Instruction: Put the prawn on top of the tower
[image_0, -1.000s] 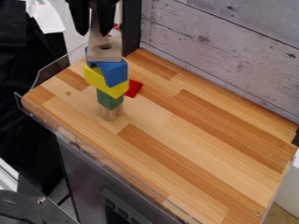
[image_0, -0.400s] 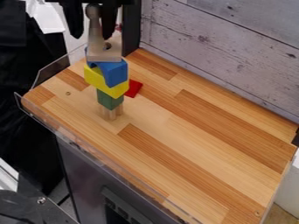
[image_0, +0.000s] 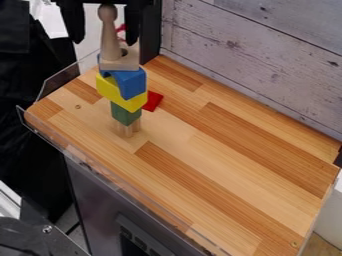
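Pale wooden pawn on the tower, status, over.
Black two-finger gripper open, fingers either side of pawn. Pawn upright atop multicoloured block tower. Flat red block near tower's base, seemingly out of the way.

One pawn (image_0: 109, 34); one piece each: holed tan (image_0: 120, 64), blue (image_0: 133, 82), yellow (image_0: 110, 89), green (image_0: 125, 114), red (image_0: 153, 101)

Wood for you, mostly, smooth and rough
At your 11 o'clock, the pawn (image_0: 109, 45) is smooth, matt wood, the blue block (image_0: 133, 82), yellow block (image_0: 110, 89) and green block (image_0: 125, 114) smooth-faced, the gripper (image_0: 105, 41) matt. Your table (image_0: 234, 165) is smooth wood; towards 1, the wall (image_0: 254, 55) looks like rough, knotty wood. At 10, you have a glossy, clear plastic guard (image_0: 65, 80); at 9, matt cloth (image_0: 27, 90).
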